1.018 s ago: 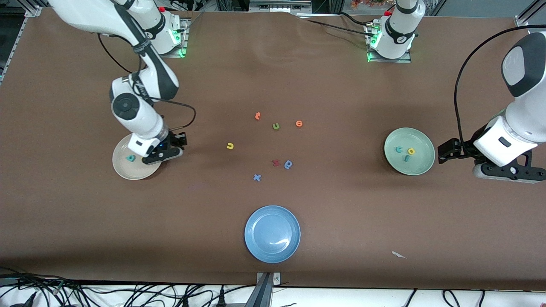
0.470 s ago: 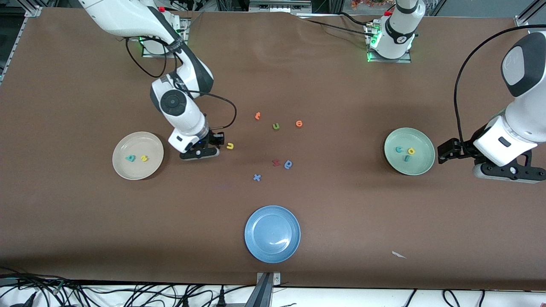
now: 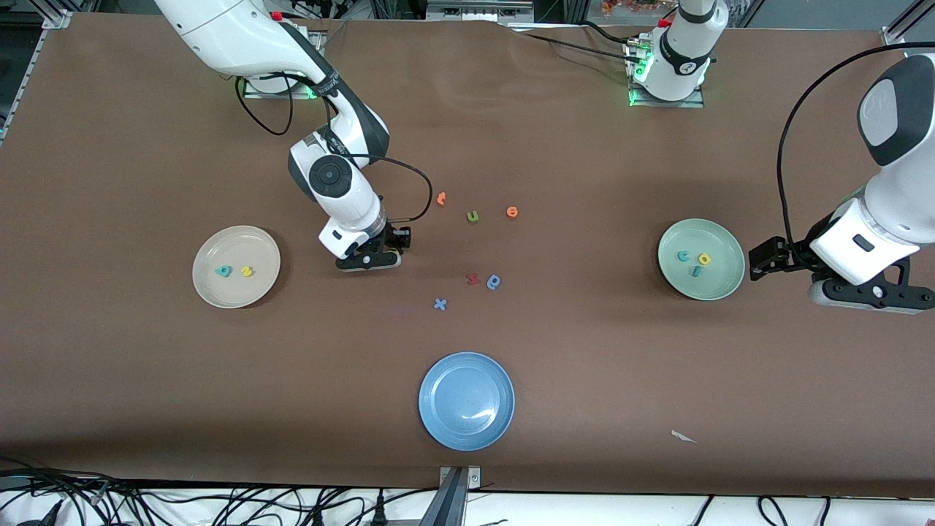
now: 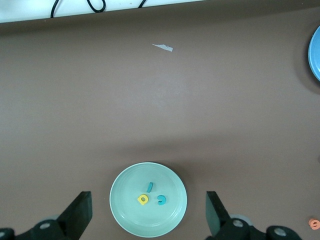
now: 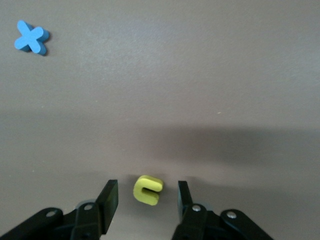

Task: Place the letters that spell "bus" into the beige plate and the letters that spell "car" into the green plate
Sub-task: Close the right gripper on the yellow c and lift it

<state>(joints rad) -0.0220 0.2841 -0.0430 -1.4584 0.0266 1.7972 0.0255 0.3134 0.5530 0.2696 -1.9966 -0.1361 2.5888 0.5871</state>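
The right gripper [image 5: 144,200] is straddling the yellow u [image 5: 148,190] on the bench [image 3: 146,365], jaws parted and not yet pinching; closing off-centre could flick it away. The left gripper [image 4: 147,220] is waiting released over the green plate [image 4: 120,200].

From the front, your right gripper [image 3: 386,257] hides the yellow "u" [image 5: 148,190]. The left wrist view crops the blue plate [image 4: 316,52] and an orange letter [image 4: 314,223] at its edge. Letters in the beige plate [image 3: 212,288] are too small to read.
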